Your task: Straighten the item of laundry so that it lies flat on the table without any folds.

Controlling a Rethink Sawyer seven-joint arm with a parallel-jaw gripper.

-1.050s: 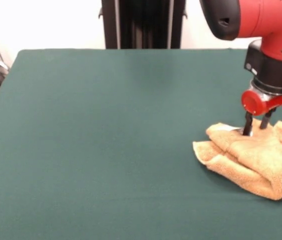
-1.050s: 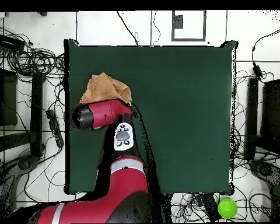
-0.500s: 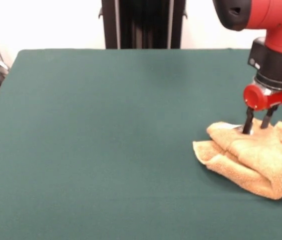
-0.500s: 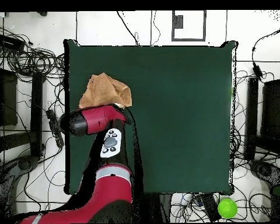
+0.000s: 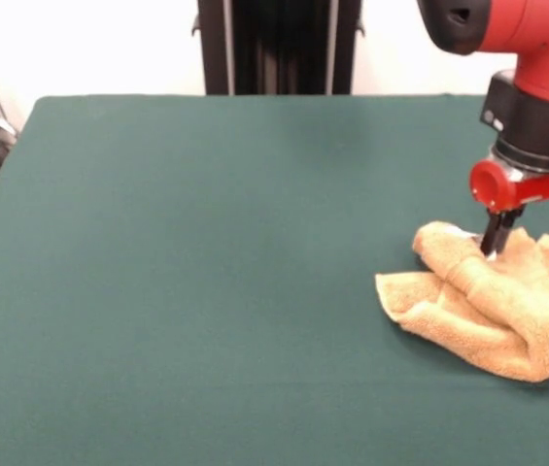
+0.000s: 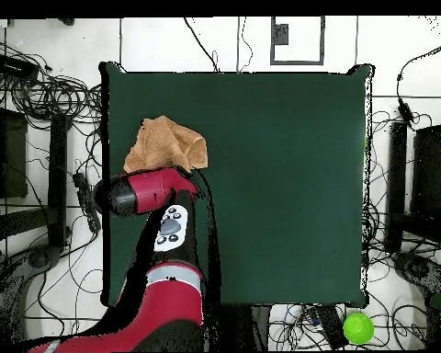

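Towel lies crumpled in folds on the tabletop, close to one side edge. Hand comes down on the towel's upper fold, fingers pressed together, pinching a raised bit of cloth. A white speck, maybe the label, shows at the fingertips. Overhead the red arm covers the hand; only the towel shows beyond it.

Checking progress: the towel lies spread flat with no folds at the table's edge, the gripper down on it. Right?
Not flat: the front view shows the towel bunched in thick folds. The gripper is down on it, and it lies near the table's edge.
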